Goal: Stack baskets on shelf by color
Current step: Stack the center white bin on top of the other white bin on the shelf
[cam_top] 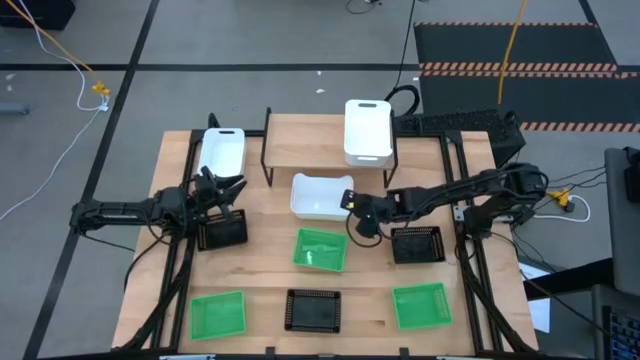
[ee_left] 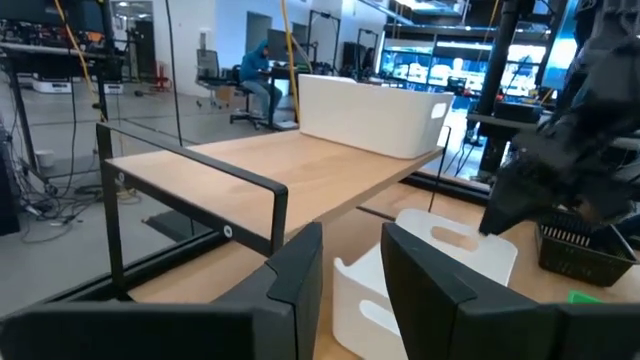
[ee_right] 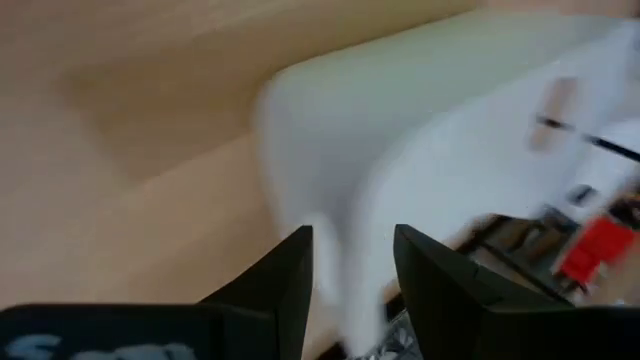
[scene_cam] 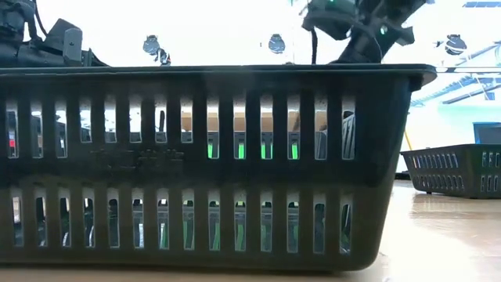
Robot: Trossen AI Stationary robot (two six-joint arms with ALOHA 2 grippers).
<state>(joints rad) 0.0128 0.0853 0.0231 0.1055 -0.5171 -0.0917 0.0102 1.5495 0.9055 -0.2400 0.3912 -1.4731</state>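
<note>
The light-wood shelf (cam_top: pixel 310 150) stands at the table's far side, with one white basket (cam_top: pixel 368 130) on its right end. A second white basket (cam_top: pixel 223 150) sits on the table left of the shelf. A third (cam_top: pixel 318 196) sits in front of it. Three green baskets (cam_top: pixel 320 250) (cam_top: pixel 217 313) (cam_top: pixel 421 305) and three black ones (cam_top: pixel 222 232) (cam_top: pixel 313 310) (cam_top: pixel 417 243) rest on the tabletop. My right gripper (cam_top: pixel 352 205) (ee_right: pixel 350 275) is open at the third white basket's right end, the basket's wall (ee_right: pixel 350 200) showing in the gap. My left gripper (cam_top: pixel 225 190) (ee_left: pixel 350 270) is open above the left black basket, facing the shelf (ee_left: pixel 300 165). My right gripper has a finger (ee_right: pixel 290 270) on either side of the white basket's right-end wall (ee_right: pixel 345 250), coming from the table's right side and slanting down. I cannot tell whether the fingers touch it. The basket rests flat on the table.
In the low view one black basket (scene_cam: pixel 211 164) fills the picture and another (scene_cam: pixel 454 168) stands farther right. The shelf's left and middle are bare wood. A person sits in the room far beyond the table (ee_left: pixel 258 75).
</note>
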